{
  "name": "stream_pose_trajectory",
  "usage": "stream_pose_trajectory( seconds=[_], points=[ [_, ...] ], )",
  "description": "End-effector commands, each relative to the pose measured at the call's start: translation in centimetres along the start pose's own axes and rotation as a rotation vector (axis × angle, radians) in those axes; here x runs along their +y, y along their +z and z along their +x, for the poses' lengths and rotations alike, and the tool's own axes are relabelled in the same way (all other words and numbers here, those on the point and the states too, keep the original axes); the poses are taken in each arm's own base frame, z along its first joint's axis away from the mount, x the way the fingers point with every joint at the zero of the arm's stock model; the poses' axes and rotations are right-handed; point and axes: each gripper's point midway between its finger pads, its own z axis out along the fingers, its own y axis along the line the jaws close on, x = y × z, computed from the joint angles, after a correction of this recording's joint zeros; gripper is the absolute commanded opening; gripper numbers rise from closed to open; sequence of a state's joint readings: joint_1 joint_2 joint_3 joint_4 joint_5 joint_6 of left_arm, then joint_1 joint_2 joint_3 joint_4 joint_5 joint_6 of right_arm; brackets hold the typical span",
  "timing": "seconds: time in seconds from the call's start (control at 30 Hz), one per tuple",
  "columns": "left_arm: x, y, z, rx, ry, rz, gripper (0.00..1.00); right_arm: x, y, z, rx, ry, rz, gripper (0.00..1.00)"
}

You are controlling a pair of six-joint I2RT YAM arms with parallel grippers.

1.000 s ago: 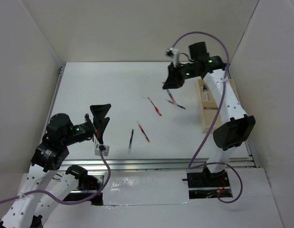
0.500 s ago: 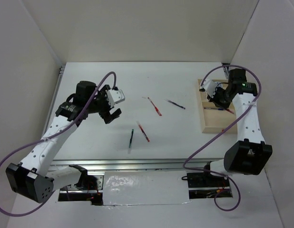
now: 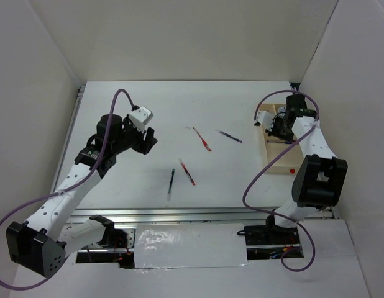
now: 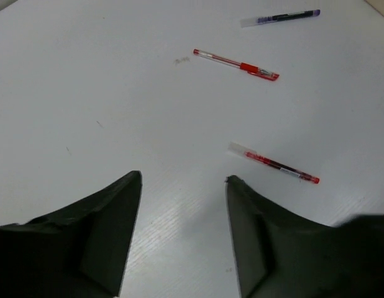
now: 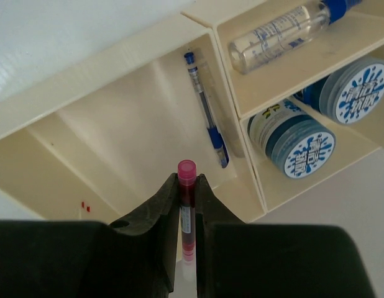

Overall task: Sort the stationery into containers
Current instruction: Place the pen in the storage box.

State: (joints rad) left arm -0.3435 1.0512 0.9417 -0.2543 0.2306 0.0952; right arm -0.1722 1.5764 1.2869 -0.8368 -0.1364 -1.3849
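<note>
Your right claw (image 3: 280, 127) held a red pen (image 5: 186, 169) over the tray (image 3: 274, 162); your left claw (image 3: 145, 138) stood wide.
From above, four pens (image 3: 187, 173) lay loose on the bench (image 3: 117, 105). Left wrist: jaws apart, the near pen (image 4: 274, 167) just ahead, likely your next pick. Right wrist: the red pen pointed into the long compartment (image 5: 117, 130) beside a blue pen (image 5: 207, 115), keeping pens together; bottle (image 5: 285, 31) and jars (image 5: 297, 139) had their own.

In the tray (image 5: 117, 65), the long compartment is mostly bare below the right jaws and their clamped red-capped pen (image 5: 186, 177); only a blue pen (image 5: 207, 118) hugs its divider. A bottle (image 5: 285, 31), a jar (image 5: 297, 143) and a second jar (image 5: 353, 90) fill the smaller compartments. On the tabletop (image 3: 117, 112), a red pen (image 3: 202, 139), a purple pen (image 3: 230, 136), a second red pen (image 3: 187, 173) and a dark pen (image 3: 171, 182) lie apart with bare lanes between.
</note>
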Motion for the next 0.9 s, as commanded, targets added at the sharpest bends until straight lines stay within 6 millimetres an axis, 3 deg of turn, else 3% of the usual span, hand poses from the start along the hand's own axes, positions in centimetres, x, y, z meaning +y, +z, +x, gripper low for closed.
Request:
stream_pose_trajectory(
  seconds=[0.0,0.07,0.1,0.13,0.27,0.37,0.53,0.57,0.67,0.7,0.87],
  points=[
    [-0.2,0.8,-2.2,-0.085,-0.06,0.006,0.64,-0.6,0.9,-0.3,0.013,-0.023,0.029,0.11],
    [-0.9,1.2,-2.0,-0.08,-0.139,0.027,0.63,0.1,1.3,-0.6,0.004,-0.036,0.026,0.12],
    [-1.0,1.5,-1.8,-0.072,-0.16,0.031,0.7,0.2,1.5,-0.8,-0.002,-0.044,0.03,0.12],
    [-1.3,1.8,-1.5,-0.067,-0.195,0.032,0.87,0.5,1.7,-1.0,0.004,-0.053,0.036,0.13],
    [-2.0,2.4,-0.3,-0.056,-0.256,0.043,0.98,0.1,3.0,-0.5,0.052,-0.062,0.061,0.23],
    [-2.7,2.6,0.7,-0.028,-0.305,0.028,0.99,-0.3,3.5,-0.5,0.07,-0.041,0.056,0.33],
    [-5.2,3.8,4.7,0.133,-0.368,-0.022,0.99,-0.6,3.2,-1.0,0.066,-0.04,0.074,0.43],
    [-5.0,4.1,5.4,0.16,-0.372,-0.058,0.98,-0.7,3.0,-1.2,0.065,-0.029,0.08,0.43],
    [-6.2,5.7,8.8,0.327,-0.378,-0.119,0.75,-1.9,1.6,-2.3,0.034,0.01,0.113,0.43],
    [-6.7,6.0,8.9,0.344,-0.379,-0.128,0.69,-2.1,0.8,-2.8,0.009,0.059,0.129,0.43],
    [-6.3,7.1,11.2,0.443,-0.419,-0.219,0.61,-4.3,-5.0,-6.4,-0.181,0.214,0.196,0.44]
  ],
)
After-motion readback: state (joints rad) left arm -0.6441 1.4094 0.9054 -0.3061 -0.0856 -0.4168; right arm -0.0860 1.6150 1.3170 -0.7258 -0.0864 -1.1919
